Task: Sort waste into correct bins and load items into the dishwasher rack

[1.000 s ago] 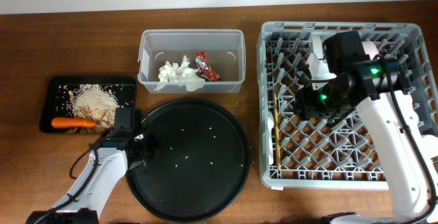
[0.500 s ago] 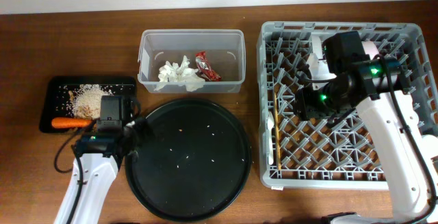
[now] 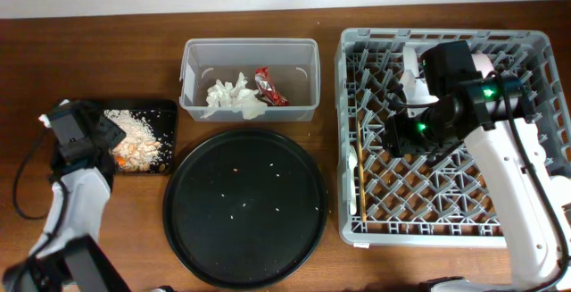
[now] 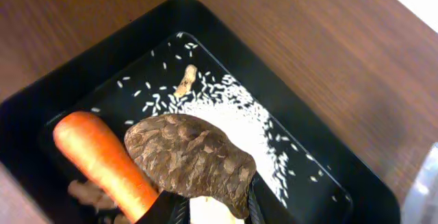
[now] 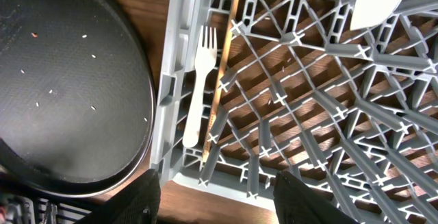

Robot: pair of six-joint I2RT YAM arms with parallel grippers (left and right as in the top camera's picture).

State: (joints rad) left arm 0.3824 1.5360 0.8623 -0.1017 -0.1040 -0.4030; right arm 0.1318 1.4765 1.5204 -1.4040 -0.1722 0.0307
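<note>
left gripper (image 4: 210, 210) clamped on a small brown knobbly lump (image 4: 188, 159), over the orange carrot (image 4: 102, 159) and white rice scraps (image 4: 236, 125) in the shallow black rectangular tray (image 4: 41, 107). right gripper (image 5: 219, 196) stands apart above the large grey plastic dishwasher rack (image 5: 342, 114), near its white plastic fork (image 5: 198, 87) and thin wooden chopsticks (image 5: 222, 66).

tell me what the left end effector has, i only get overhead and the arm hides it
observer: the left wrist view shows the left end effector closed on the brown knobbly lump.
operator: what's under it
observer: the black tray, with the carrot beside the lump and rice behind it.
operator: right side holding anything
observer: no, the right end effector is open over the rack edge, with nothing between its fingers.
</note>
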